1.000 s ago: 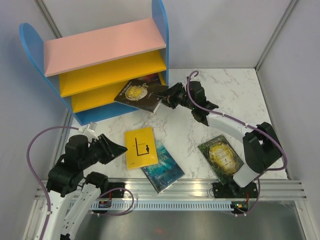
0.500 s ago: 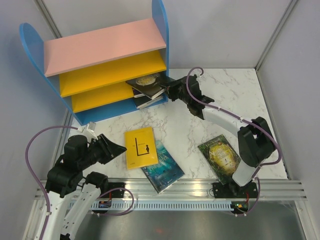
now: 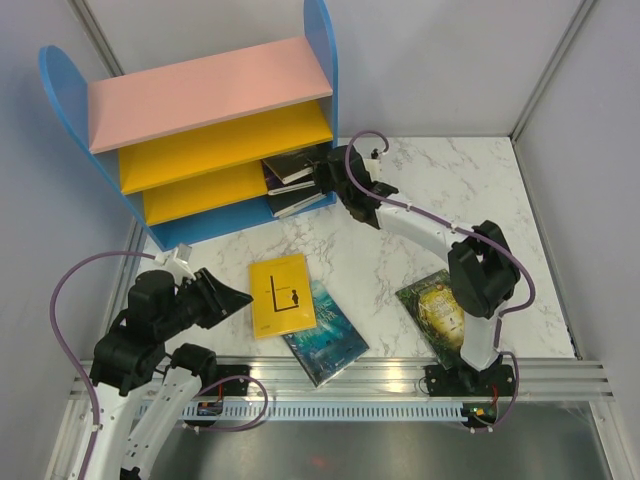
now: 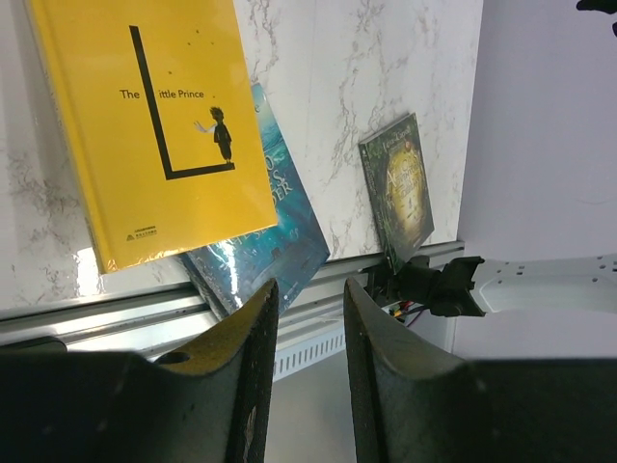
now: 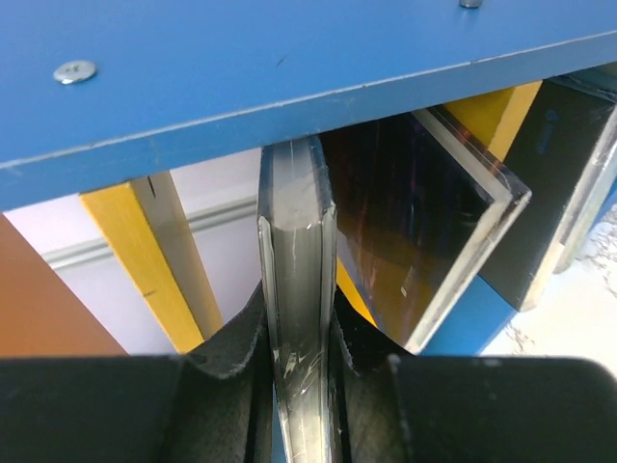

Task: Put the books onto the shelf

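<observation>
At the right end of the shelf (image 3: 210, 95), your right pincer (image 5: 297, 318) is clamped on the edge of a thin book (image 5: 295, 241), beside other dark books (image 5: 415, 212) inside. Near left, your left pincer (image 4: 308, 289) hangs slightly parted, empty, above the surface (image 3: 400, 230) by the yellow book (image 3: 281, 295).

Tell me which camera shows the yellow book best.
Left wrist view: the yellow book fills much of the frame, its title readable. The top view shows it small, flat on the table; the right wrist view misses it.

Overhead wide; wrists close, left sharing yellow book (image 4: 154, 125)
</observation>
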Controlling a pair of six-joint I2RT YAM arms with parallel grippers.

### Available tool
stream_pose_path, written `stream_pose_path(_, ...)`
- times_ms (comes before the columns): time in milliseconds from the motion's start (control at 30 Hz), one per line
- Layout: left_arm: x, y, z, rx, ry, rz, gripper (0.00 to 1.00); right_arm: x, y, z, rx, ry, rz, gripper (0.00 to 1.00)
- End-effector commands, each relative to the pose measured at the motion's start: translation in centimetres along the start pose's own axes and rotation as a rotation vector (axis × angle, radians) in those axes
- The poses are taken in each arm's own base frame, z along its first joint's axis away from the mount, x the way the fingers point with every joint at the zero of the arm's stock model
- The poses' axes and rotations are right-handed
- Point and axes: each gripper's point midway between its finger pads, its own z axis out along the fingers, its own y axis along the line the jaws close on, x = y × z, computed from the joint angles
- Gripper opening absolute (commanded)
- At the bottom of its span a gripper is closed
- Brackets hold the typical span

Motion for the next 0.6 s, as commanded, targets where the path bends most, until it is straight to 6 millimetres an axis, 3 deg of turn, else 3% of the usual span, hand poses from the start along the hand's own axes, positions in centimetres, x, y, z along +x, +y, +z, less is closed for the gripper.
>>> stream_pose_path(0,-1.0,-0.6,-0.8,0.006,-0.040,0.073,0.37,-2.6,-0.6,2.1,0.034,-0.141,0.079,0.00)
stream_pose_path(100,-1.1,-0.6,-1.0,0.001,-0.045,0.091,0.38,-2.1,-1.3,3.0,0.051,-0.118,0.076,0.00)
stream_pose_path(133,-1.2,-0.5,-1.0,-0.006,-0.048,0.092,0.38,-1.9,-1.2,3.1,0.052,-0.103,0.075,0.04)
stream_pose_path(200,-1.3,-0.5,-1.0,-0.008,-0.049,0.108,0.38,-1.1,-1.7,3.3,0.067,-0.058,0.060,0.27)
stream_pose_path(233,-1.3,-0.4,-1.0,-0.012,-0.048,0.109,0.38,-0.9,-2.1,3.3,0.075,-0.050,0.054,0.51)
stream_pose_path(333,-1.3,-0.3,-0.8,-0.019,-0.041,0.117,0.37,-0.4,-3.0,2.9,0.102,-0.013,0.040,0.69)
stream_pose_path(433,-1.3,-0.1,-0.6,-0.027,-0.033,0.125,0.38,-0.4,-3.5,1.9,0.113,0.012,0.015,0.70)
stream_pose_path(500,-1.3,-0.1,-0.6,-0.029,-0.035,0.128,0.38,-0.5,-2.7,0.8,0.096,0.020,0.000,0.71)
stream_pose_path(567,-1.3,0.1,-0.5,-0.035,-0.032,0.128,0.38,-0.6,-3.5,0.4,0.111,0.033,-0.020,0.72)
